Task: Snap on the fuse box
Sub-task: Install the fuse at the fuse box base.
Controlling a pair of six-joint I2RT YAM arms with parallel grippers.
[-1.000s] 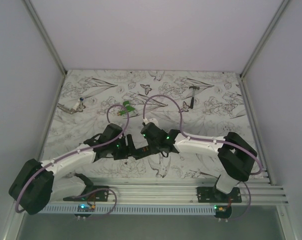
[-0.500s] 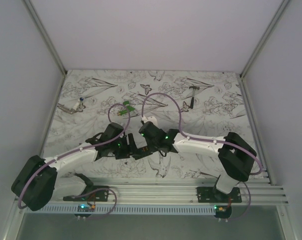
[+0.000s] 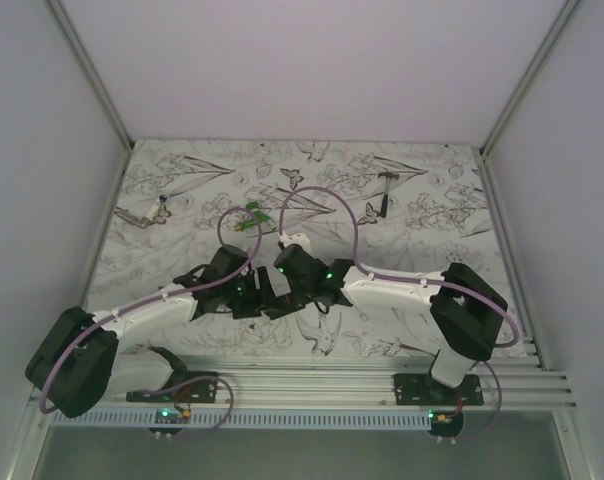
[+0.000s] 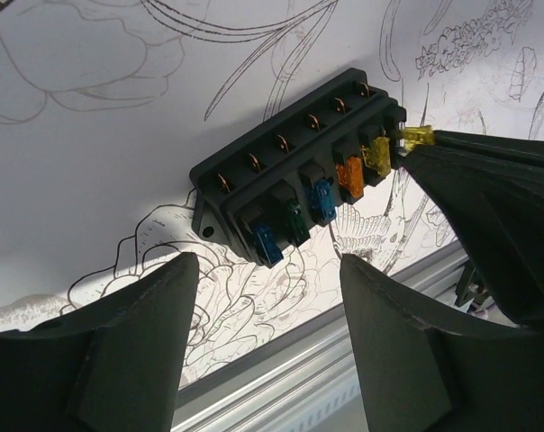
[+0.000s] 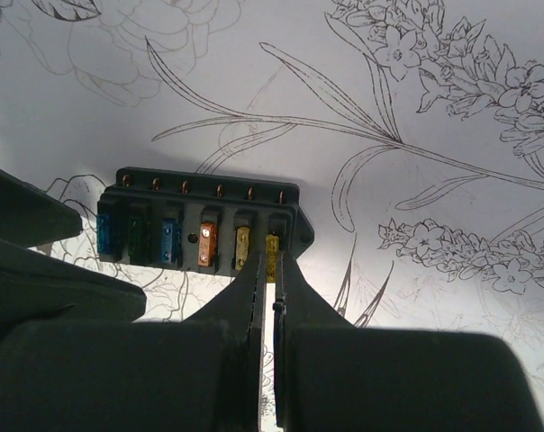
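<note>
On the flower-printed table (image 3: pixel 432 240), both arms are seen from above converging near-centre; by the left wrist, the fuse box (image 4: pixel 299 180) is shown lying crosswise just beyond the left end effector (image 4: pixel 267 265), fingers apart and empty; by the right wrist, the right end effector (image 5: pixel 270 266) is shown clamped on a yellow fuse (image 5: pixel 272 245) at the end slot.

Soft, even, rather dim light. The fuse box (image 4: pixel 281 166) is sharp, and the dark fingers (image 4: pixel 119 360) below it show clear outlines.
</note>
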